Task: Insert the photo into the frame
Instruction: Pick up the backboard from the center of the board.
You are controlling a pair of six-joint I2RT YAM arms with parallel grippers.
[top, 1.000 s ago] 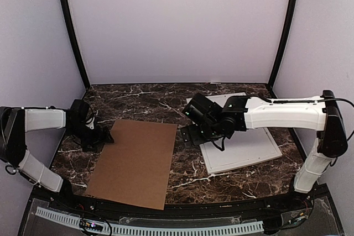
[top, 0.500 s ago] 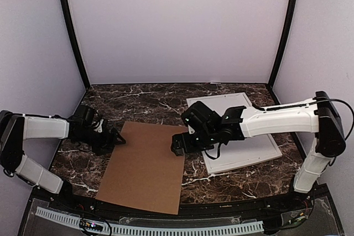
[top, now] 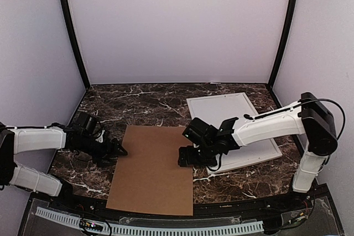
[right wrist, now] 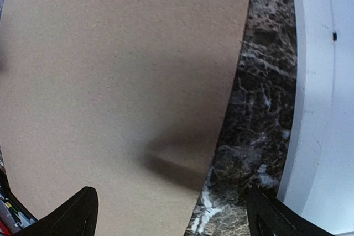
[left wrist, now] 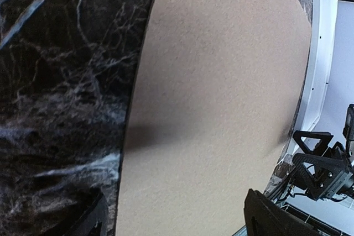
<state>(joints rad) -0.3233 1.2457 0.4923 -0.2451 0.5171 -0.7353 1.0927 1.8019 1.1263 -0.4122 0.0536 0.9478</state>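
We've just slid the plain brown cardboard sheet (top: 152,169) rightward toward the big white rectangular frame (top: 221,109) on the dark marble desk (top: 144,100), left fingers (left wrist: 271,216) and right fingers (right wrist: 74,214) spread wide, gripping nothing, photo nowhere visible.

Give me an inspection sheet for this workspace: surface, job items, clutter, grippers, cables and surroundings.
Surface: dark marble table, white-veined.
Job's things: white frame lies flat at right rear, partly under the right arm; photo not seen in any view.
Clutter: brown cardboard sheet lies flat at centre front, with a strip of marble between it and the frame.
Grippers: left gripper open at the cardboard's left edge; right gripper open at its right edge.
Cables: black cable loops over the right arm's shoulder.
Surroundings: pale lilac walls, black corner poles.
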